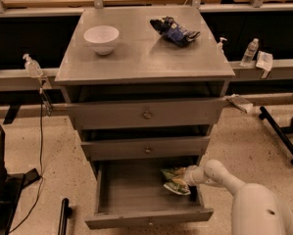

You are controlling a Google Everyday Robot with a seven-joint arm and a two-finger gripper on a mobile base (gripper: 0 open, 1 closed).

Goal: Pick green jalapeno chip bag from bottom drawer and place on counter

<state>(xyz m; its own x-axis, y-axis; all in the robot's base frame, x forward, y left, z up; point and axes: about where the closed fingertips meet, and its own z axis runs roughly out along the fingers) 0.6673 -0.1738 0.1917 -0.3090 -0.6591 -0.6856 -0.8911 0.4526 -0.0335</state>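
The bottom drawer point(136, 192) stands pulled open below two shallower grey drawers. The green jalapeno chip bag point(173, 181) lies crumpled in its back right corner, green with pale markings. My gripper point(188, 176) reaches into the drawer from the right, on a white arm, and is right against the bag's right side; its fingers are closed on the bag. The counter point(146, 58) is the flat grey top of the cabinet.
On the counter stand a white bowl point(101, 37) at the left and a dark blue and black snack bag point(174, 31) at the back right. My white arm body point(263, 209) fills the lower right. A black stand point(1, 180) is at the left, on the floor.
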